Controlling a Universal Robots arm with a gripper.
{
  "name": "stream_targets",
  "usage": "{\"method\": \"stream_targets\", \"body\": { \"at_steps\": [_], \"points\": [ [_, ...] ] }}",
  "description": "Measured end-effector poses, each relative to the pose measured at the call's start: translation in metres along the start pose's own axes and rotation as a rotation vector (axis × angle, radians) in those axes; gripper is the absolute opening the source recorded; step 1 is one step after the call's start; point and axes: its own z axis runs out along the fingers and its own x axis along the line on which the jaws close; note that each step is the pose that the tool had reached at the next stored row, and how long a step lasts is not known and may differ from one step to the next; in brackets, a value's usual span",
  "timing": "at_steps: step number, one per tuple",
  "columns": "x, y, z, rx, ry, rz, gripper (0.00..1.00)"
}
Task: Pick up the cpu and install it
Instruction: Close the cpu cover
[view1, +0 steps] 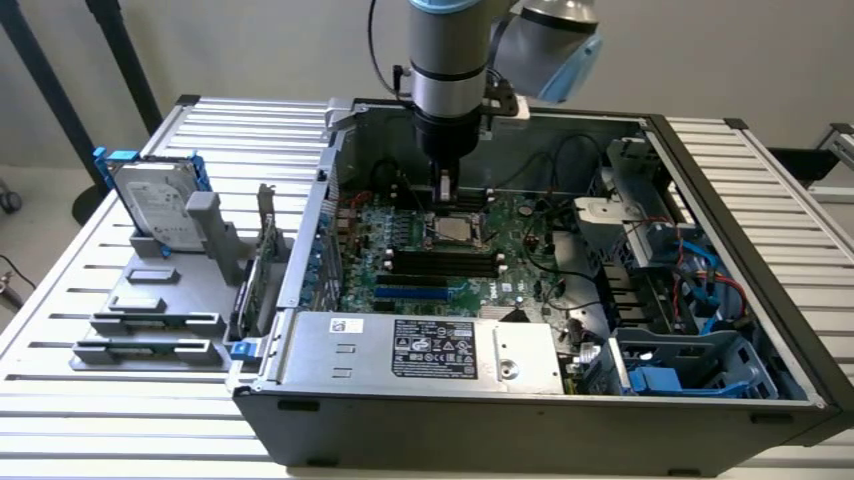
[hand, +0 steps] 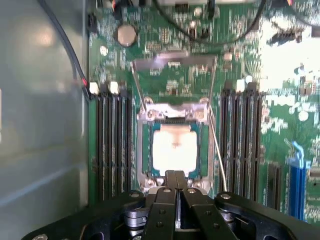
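In the exterior view, a grey Universal Robots arm (view1: 443, 60) reaches straight down into an open dark-grey metal computer case (view1: 534, 410) that lies on a white slatted table (view1: 774, 200). Its slim black gripper (view1: 445, 200) hangs low over the green motherboard (view1: 354, 290), right above the cpu (view1: 449, 232), a small flat square chip with a silver-grey metal top that sits near the middle of the board. At the near side of the case lies a silver boxy power supply with a black label (view1: 427, 348). Outside the case, on the exterior view's left, a large silver rectangular hard drive in a blue frame (view1: 154, 200) stands upright in a grey plastic holder (view1: 147, 300). In the wrist view, the gripper (hand: 175, 179) has its two black fingers pressed together with nothing between them; their tips sit at the edge of the cpu (hand: 174, 149). The cpu lies flat inside the square metal socket (hand: 172, 114) on the motherboard (hand: 170, 85). The socket's silver load plate (hand: 172, 62) stands flipped open beyond it. Long black memory slots (hand: 112, 145) run along both sides of the socket.
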Motion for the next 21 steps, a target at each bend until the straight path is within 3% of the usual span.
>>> {"method": "stream_targets", "body": {
  "at_steps": [4,14,21],
  "points": [
    [0.0,0.0184,-0.0062,0.0013,0.0097,0.001,0.11],
    [0.001,0.0649,-0.0242,0.0072,0.0269,0.002,0.11],
    [0.002,0.097,-0.0275,0.0132,0.0372,0.004,0.11]
  ]
}}
